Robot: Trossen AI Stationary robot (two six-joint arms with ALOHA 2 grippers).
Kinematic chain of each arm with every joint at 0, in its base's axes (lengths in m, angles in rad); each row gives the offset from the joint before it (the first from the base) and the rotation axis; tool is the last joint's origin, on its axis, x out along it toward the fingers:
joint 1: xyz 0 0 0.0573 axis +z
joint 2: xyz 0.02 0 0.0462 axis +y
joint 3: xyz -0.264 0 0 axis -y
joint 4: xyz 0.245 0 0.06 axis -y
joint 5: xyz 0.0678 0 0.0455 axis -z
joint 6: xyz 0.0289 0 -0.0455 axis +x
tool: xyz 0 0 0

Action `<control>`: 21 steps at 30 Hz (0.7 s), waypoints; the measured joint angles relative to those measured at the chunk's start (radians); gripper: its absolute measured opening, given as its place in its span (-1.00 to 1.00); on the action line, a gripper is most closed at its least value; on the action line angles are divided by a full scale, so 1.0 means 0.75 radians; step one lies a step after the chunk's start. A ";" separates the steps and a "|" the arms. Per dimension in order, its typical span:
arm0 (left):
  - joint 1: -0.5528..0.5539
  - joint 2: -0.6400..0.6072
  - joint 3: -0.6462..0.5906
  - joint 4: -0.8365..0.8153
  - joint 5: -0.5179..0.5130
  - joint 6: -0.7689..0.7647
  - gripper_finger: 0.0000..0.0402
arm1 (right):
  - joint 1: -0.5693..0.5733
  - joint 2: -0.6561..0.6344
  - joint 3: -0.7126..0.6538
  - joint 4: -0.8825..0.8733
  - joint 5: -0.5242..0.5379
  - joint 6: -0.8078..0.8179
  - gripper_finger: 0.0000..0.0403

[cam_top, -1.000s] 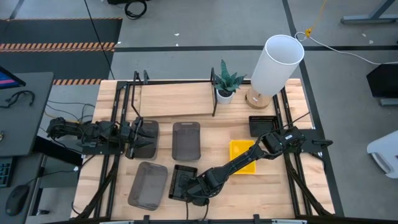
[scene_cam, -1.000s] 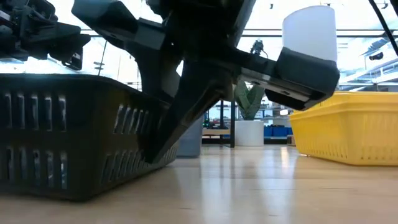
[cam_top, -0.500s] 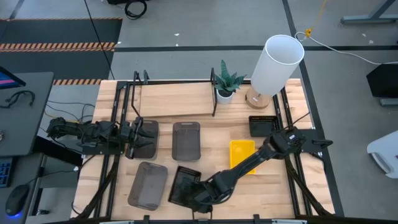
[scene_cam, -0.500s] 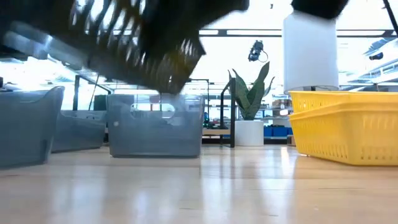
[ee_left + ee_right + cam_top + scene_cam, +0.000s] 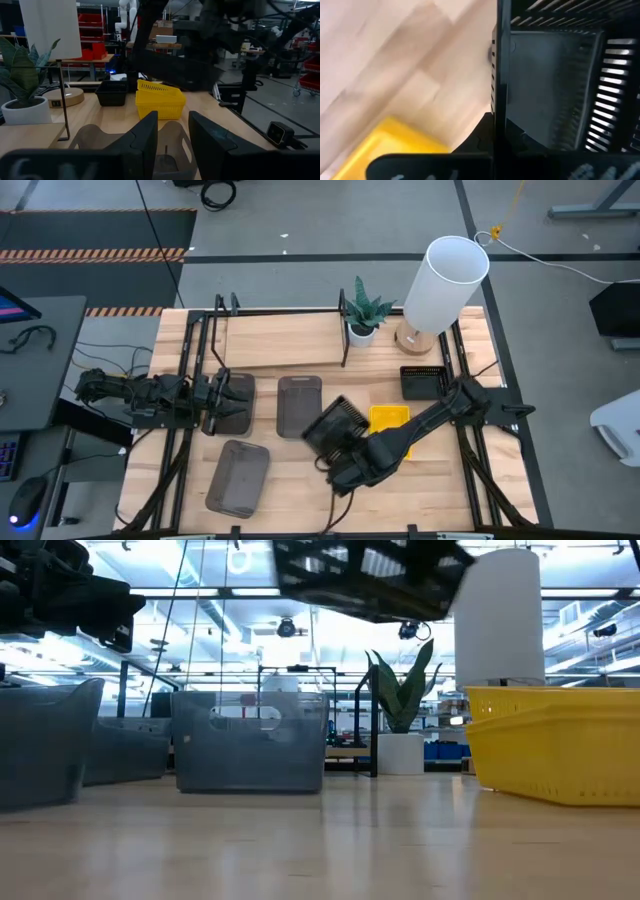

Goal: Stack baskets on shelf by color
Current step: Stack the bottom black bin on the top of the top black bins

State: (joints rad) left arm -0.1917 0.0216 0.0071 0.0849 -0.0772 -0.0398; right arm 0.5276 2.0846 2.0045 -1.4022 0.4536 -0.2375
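My right gripper (image 5: 350,450) is shut on a black basket (image 5: 337,425) and holds it in the air over the table's middle, between a grey basket (image 5: 298,405) and the stacked yellow baskets (image 5: 390,423). In the low view the black basket (image 5: 365,575) floats high above the table. My left gripper (image 5: 224,402) waits open at the left, over another grey basket (image 5: 240,395). A third grey basket (image 5: 238,477) lies near the front edge. A second black basket (image 5: 422,380) sits at the right. The shelf (image 5: 280,340) runs along the far side. My right gripper holds the black basket by one side wall (image 5: 500,70), pinched with one finger (image 5: 550,85) inside the basket and the other finger (image 5: 475,137) outside it. The basket is lifted clear of the table and tilted.
A white plant pot (image 5: 362,332) stands on the table just right of the shelf's right end, with a tall white lamp (image 5: 445,280) beside it. Black metal rails (image 5: 190,380) frame the table's left and right sides. Bare wood shows along the near edge (image 5: 400,500).
My right gripper has lifted the black basket off the table near the front edge, then carried it up and toward the far edge and the yellow baskets. The basket has tilted and turned about on the way. The left arm has kept still.
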 joint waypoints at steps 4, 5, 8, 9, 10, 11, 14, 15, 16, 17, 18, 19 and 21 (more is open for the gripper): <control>0.000 0.000 0.000 -0.001 0.000 0.000 -0.42 | 0.018 -0.133 -0.180 -0.014 0.035 0.156 -0.99; 0.000 0.000 0.000 -0.002 0.000 0.000 -0.42 | 0.020 -0.177 -0.240 -0.013 0.036 0.192 -0.99; -0.001 0.000 0.000 -0.001 0.000 0.000 -0.42 | 0.019 -0.326 -0.438 -0.007 0.035 0.318 -1.00; 0.000 0.000 0.000 -0.001 0.000 0.000 -0.42 | 0.011 -0.379 -0.506 -0.004 0.033 0.360 -1.00; 0.000 0.000 0.000 -0.001 0.000 0.000 -0.42 | 0.004 -0.434 -0.570 -0.001 0.033 0.402 -0.99; 0.000 0.000 0.000 -0.001 0.000 0.000 -0.42 | -0.004 -0.491 -0.631 0.000 0.033 0.445 -0.99; 0.000 0.000 0.000 0.000 0.000 0.000 -0.42 | -0.030 -0.659 -0.795 0.002 0.032 0.571 -0.99; 0.000 0.000 0.000 -0.001 0.000 0.000 -0.42 | -0.041 -0.713 -0.839 0.003 0.029 0.604 -0.99; 0.000 0.000 0.000 -0.001 0.001 0.000 -0.42 | -0.053 -0.768 -0.884 0.004 0.018 0.632 -0.99; 0.000 0.000 0.000 -0.001 0.000 0.000 -0.42 | -0.068 -0.818 -0.923 0.004 -0.001 0.654 -0.99; 0.000 0.000 0.000 -0.001 0.000 0.000 -0.42 | -0.086 -0.867 -0.962 0.002 -0.027 0.671 -0.99; 0.000 0.000 0.000 -0.001 0.000 0.000 -0.42 | -0.105 -0.913 -1.000 0.002 -0.055 0.685 -0.99; -0.001 0.000 0.000 -0.001 0.000 0.000 -0.42 | -0.145 -0.990 -1.067 0.002 -0.098 0.709 -0.99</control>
State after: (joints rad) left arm -0.1921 0.0214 0.0071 0.0845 -0.0772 -0.0397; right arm 0.4187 1.3419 1.2043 -1.4008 0.3804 0.2942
